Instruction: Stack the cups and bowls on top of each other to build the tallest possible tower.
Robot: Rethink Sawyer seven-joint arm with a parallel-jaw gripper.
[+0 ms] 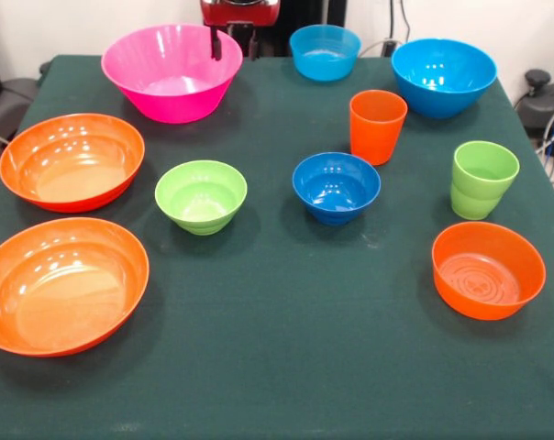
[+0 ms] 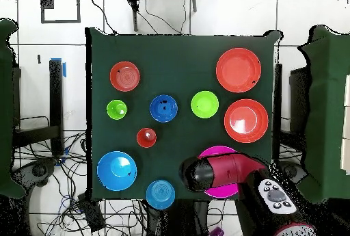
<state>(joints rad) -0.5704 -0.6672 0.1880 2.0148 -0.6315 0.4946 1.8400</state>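
Pink bowl (image 1: 171, 71) sits on the green cloth (image 1: 286, 367), the gripper (image 1: 216, 41) hanging over its rim, open and empty.

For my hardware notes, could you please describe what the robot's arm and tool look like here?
From overhead, the arm is a thick red link with a rounded black end cap, and a grey panel of dark buttons sits nearer the base. In the front view, only a red and black housing and a short dark tool show at the top edge.
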